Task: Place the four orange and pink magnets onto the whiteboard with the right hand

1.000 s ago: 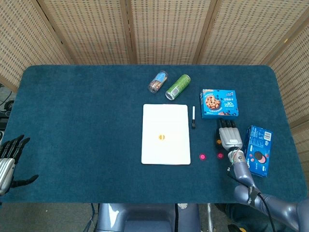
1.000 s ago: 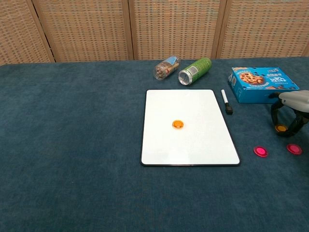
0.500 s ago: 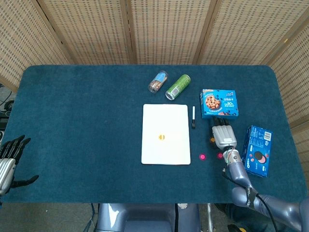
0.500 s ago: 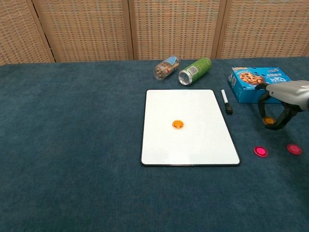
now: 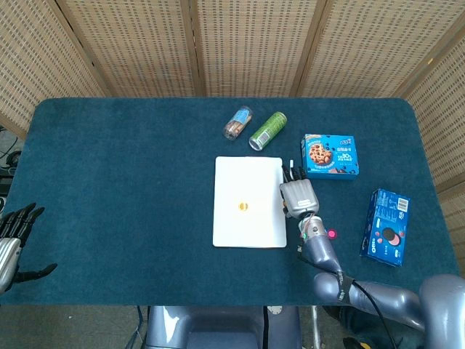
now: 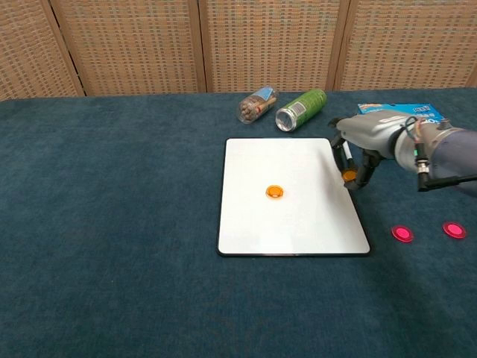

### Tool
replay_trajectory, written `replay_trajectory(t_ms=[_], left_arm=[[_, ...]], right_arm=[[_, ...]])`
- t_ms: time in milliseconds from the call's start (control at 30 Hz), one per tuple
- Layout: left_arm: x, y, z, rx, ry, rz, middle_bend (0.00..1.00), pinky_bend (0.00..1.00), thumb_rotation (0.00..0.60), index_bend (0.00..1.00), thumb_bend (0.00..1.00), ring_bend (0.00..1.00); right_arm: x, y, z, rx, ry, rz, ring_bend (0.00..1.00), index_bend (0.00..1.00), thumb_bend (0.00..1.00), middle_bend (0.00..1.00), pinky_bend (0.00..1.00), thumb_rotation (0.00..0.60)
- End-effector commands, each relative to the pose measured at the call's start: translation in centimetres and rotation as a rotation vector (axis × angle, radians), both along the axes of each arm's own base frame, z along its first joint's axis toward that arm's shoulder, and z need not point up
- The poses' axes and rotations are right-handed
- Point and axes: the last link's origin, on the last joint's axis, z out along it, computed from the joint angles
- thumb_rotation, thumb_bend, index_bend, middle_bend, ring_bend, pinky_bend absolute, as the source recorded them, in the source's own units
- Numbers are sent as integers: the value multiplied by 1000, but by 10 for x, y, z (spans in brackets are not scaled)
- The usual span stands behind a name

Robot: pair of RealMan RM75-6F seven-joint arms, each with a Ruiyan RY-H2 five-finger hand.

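Right hand (image 6: 363,145) over whiteboard's (image 6: 292,224) right edge, fingers pinching an orange magnet (image 6: 349,175). Second orange magnet (image 6: 275,192) at board centre. Two pink magnets (image 6: 402,233) (image 6: 453,229) on table (image 6: 112,224) right of board. Left hand (image 5: 14,236) at table's near-left corner, fingers spread, holding nothing.

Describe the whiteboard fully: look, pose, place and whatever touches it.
The whiteboard is a flat white rectangle with a thin dark frame and rounded corners, lying on the blue table cover near the middle, its long sides running away from the robot. One orange magnet sits near its centre. At its right edge the right hand holds a second orange magnet; whether that one touches the board cannot be told.
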Motion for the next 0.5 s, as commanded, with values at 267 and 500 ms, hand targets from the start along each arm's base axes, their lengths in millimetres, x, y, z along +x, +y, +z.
replay_trajectory(t_ms=[267,500], left_arm=[[-3,0,3,-3,-10,4,0,0,600,0,0,0],[-3,0,3,-5,-11,3,0,0,600,0,0,0]], right_arm=[[27,-7,-28,6,72,-19,0,484,360,0,0,600],[23,-7,-20,-3,60,-26,0,250,337,0,0,600]])
